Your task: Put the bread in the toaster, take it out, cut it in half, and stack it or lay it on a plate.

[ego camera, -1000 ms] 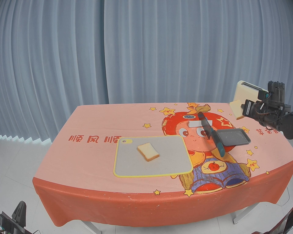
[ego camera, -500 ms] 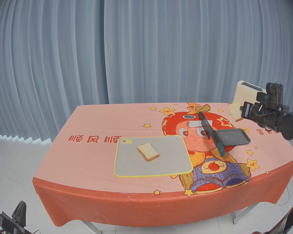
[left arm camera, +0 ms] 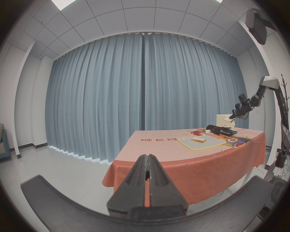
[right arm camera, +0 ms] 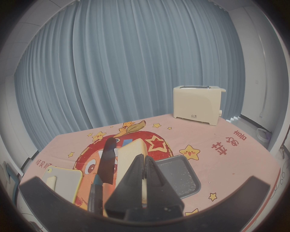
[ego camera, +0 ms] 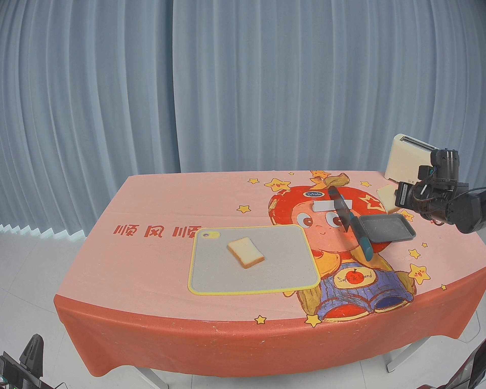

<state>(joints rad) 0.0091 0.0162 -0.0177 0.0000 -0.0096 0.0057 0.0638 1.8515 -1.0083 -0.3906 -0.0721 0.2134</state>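
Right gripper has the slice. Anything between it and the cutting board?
Yes: the knife and the dark tray lie on the table between the held slice in the right gripper and the cutting board. Carried high, it should pass over them. A second slice sits on the board.

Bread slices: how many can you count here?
2. One slice lies on the cutting board; the other slice is clamped in the right gripper near the toaster, whose slots might hide more.

Bright, even light from ceiling panels (left arm camera: 62, 3), soft shadows, wrist views bowed, dark at edges
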